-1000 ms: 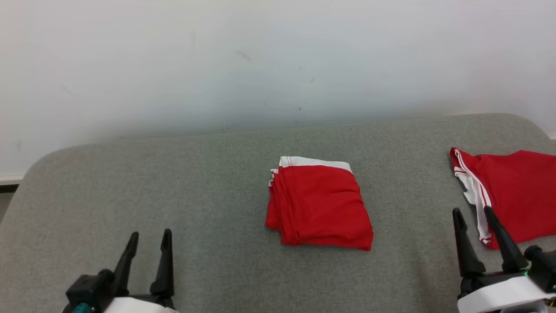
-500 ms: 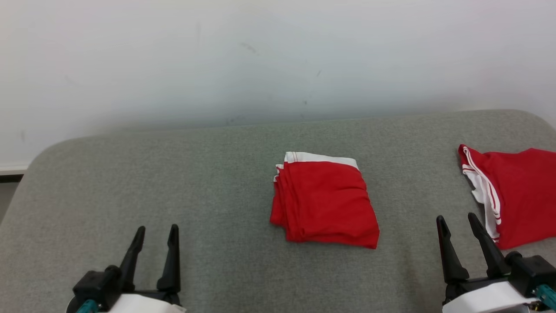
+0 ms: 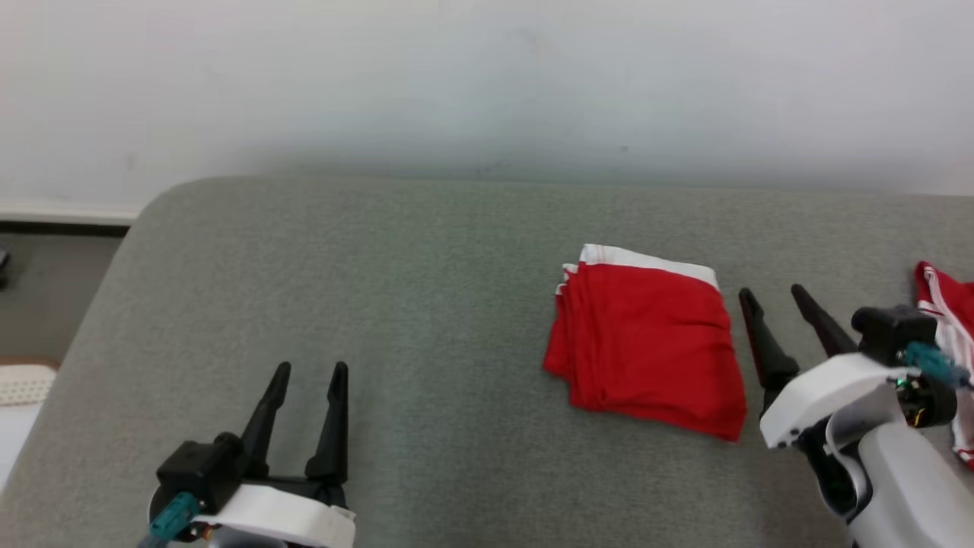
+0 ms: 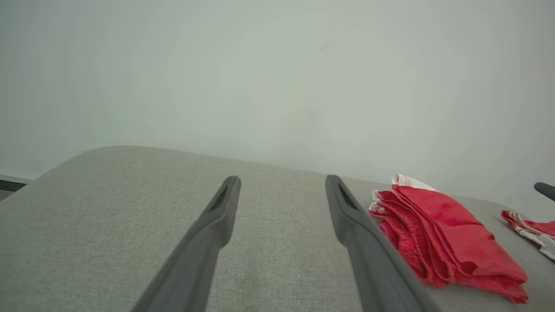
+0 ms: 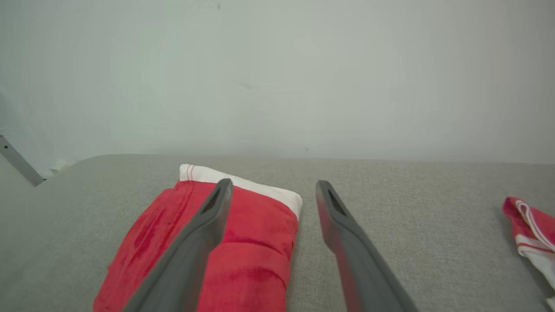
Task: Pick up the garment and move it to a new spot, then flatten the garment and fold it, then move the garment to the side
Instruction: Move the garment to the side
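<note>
Folded garment: a red garment (image 3: 647, 342) with a white band along its far edge, folded into a thick rectangle. It lies flat on the table (image 3: 380, 304), right of centre in the head view.
Table: grey fabric top with rounded corners; a pale wall (image 3: 487, 76) stands behind it at 12 o'clock.
Left jaws: released and spread wide, with nothing between them. They sit low at 7 o'clock in the head view, over bare table.
Garment from left jaws: at about 2 o'clock and well apart. In the left wrist view its stacked fold edges show just past the right-hand finger (image 4: 368, 242), at 3 o'clock.
Right jaws: released and spread wide, grasping nothing. They sit at 3 o'clock in the head view, with the fingers pointing toward 11 o'clock.
Garment from right jaws: at 9 o'clock, just beside the nearer finger (image 3: 765, 342). In the head view a thin strip of grey table shows between cloth and finger.
Right wrist view: the left-hand finger crosses in front of the garment, whose right edge reaches into the gap between the fingers. The right-hand finger is over bare table. Contact cannot be told here.
Second garment: a loose red piece with white stripes (image 3: 943, 304) at the table's right edge, at 3 o'clock from the right jaws and partly behind that wrist.
</note>
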